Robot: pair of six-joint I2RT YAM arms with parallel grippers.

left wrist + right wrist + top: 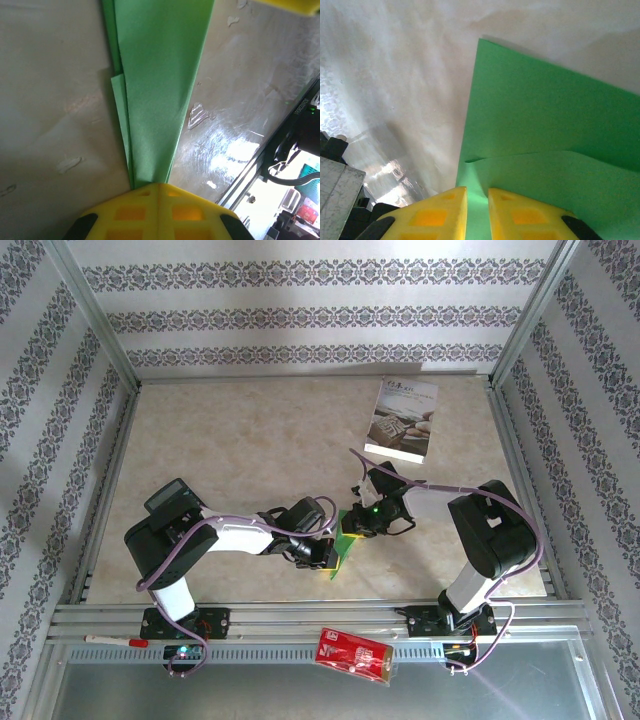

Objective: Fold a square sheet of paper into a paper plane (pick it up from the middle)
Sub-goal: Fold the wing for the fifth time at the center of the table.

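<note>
here the paper plane [345,543], already folded into narrow layered flaps, hangs between the two arms low over the table [230,450] near its front edge. the left gripper [159,192] is pressed together on one end where the folds converge, likely to anchor the creases. the right gripper [476,200] is opening around a broader flap's edge, fingers slightly apart, probably to steady or bend it for a next fold.

The paper plane [343,545], bright green and folded into a slim dart of overlapping layers with a lengthwise crease, sits near the table's front edge, its narrow end [150,175] pinched between yellow fingers and a wider flap [545,150] fanning out flat.
</note>
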